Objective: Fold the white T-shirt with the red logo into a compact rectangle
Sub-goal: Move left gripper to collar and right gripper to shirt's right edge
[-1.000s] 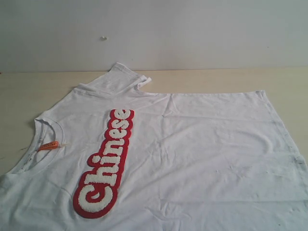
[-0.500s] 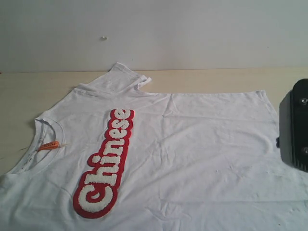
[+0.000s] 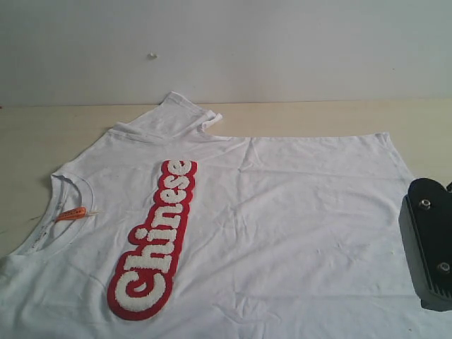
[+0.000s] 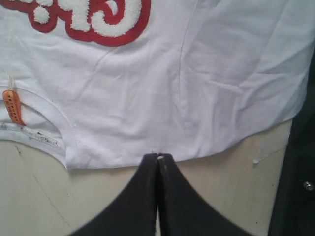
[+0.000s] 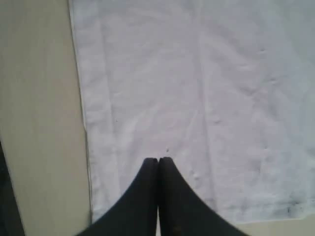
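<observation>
The white T-shirt [image 3: 282, 212] lies spread flat on the table, collar to the left with a small orange tag [image 3: 70, 214]. The red logo [image 3: 152, 240] runs across its chest. One sleeve [image 3: 185, 113] lies at the far edge, partly folded over. My left gripper [image 4: 157, 156] is shut, its tips at the shirt's edge [image 4: 123, 160] beside the collar, with no cloth between them. My right gripper [image 5: 158, 160] is shut and empty, above plain white fabric [image 5: 197, 98] near a hemmed edge. A black part of the right arm [image 3: 429, 244] shows over the shirt's right edge.
Pale wooden table [image 3: 42, 134] shows bare to the left of and behind the shirt, with a white wall [image 3: 282, 49] beyond. A strip of bare table [image 5: 39, 123] runs along the shirt's hem. A dark shape [image 4: 298, 177] stands at one edge of the left wrist view.
The right arm has come into the exterior view from the right edge and moved down and inward over the shirt's right side. The shirt has not moved.
</observation>
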Available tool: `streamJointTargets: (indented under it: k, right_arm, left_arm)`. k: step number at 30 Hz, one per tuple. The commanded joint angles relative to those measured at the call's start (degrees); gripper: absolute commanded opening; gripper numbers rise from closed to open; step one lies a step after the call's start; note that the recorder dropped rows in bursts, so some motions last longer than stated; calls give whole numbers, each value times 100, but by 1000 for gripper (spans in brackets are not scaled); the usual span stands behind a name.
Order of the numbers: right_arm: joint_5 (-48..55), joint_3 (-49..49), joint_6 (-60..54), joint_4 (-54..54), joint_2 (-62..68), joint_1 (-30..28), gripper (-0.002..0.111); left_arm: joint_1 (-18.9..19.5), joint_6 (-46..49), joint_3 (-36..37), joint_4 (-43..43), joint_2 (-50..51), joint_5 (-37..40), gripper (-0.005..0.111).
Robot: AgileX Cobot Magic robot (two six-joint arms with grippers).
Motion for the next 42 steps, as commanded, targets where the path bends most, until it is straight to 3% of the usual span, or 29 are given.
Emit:
streamJointTargets:
  k: [1, 4, 8, 10, 14, 17, 23, 30, 38, 42]
  right_arm:
    - [-238, -19, 734, -227, -161, 5, 0]
    - [-300, -19, 1263, -485, -301, 5, 7]
    - [-300, -19, 1593, -668, -479, 5, 33]
    - [-253, -19, 1603, -668, -568, 5, 56]
    - [-16, -19, 1335, -668, -642, 5, 103]
    - [79, -9, 1182, -680, -642, 5, 104]
    - [-760, -9, 1142, -665, -650, 5, 104]
    - [-491, -9, 928, -1347, -631, 5, 104]
    - [-680, -9, 482, -2217, -579, 5, 104]
    - [-1132, -21, 473, -2537, 88, -39, 104]
  left_arm:
    - [-31, 16, 152, -127, 6, -411, 0]
    - [-31, -9, 199, -140, 6, -490, 11]
    - [-31, -171, 219, -152, 6, -516, 54]
    - [-31, -656, 219, -152, 6, -692, 78]
    - [-31, -1073, 219, -169, 6, -737, 105]
    - [-31, -1073, 219, -185, 6, -740, 105]
    - [-31, -1062, 219, -345, -5, -888, 105]
    - [7, 77, 219, -454, 135, -723, 105]
    - [7, 533, -8, -115, 1006, -1031, 105]
    - [120, 533, -696, 12, 1937, -1031, 105]
